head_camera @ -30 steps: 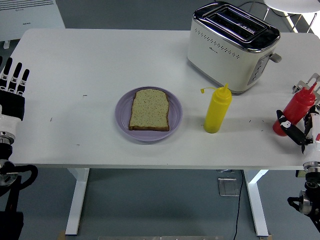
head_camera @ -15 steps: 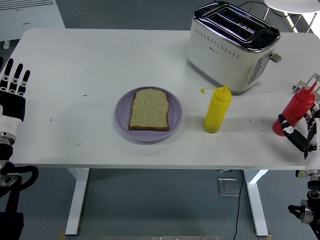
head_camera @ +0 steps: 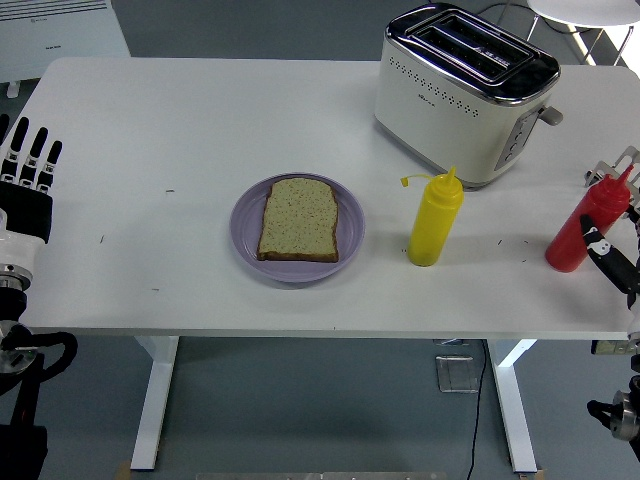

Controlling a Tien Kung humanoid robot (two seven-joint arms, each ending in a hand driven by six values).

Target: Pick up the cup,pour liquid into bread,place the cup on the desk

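Note:
No cup shows; a red squeeze bottle [head_camera: 585, 228] stands upright near the table's right edge. My right hand [head_camera: 616, 264] sits just to the right of it at the picture's edge, fingers relaxed and holding nothing, its thumb close to the bottle's lower side. A slice of bread [head_camera: 299, 219] lies flat on a purple plate [head_camera: 352, 232] at the table's middle. Between the plate and the red bottle stands a yellow squeeze bottle [head_camera: 435, 220] with its cap flipped open. My left hand [head_camera: 27, 170] rests at the left edge with its fingers spread.
A cream and chrome toaster [head_camera: 465, 92] stands at the back right, behind the yellow bottle. A metal wire piece [head_camera: 603, 171] pokes in at the right edge behind the red bottle. The table's near edge [head_camera: 320, 330] runs below the plate.
My right hand has drawn back to the right and down, away from the red bottle's front, leaving the bottle standing. The left hand has not moved.

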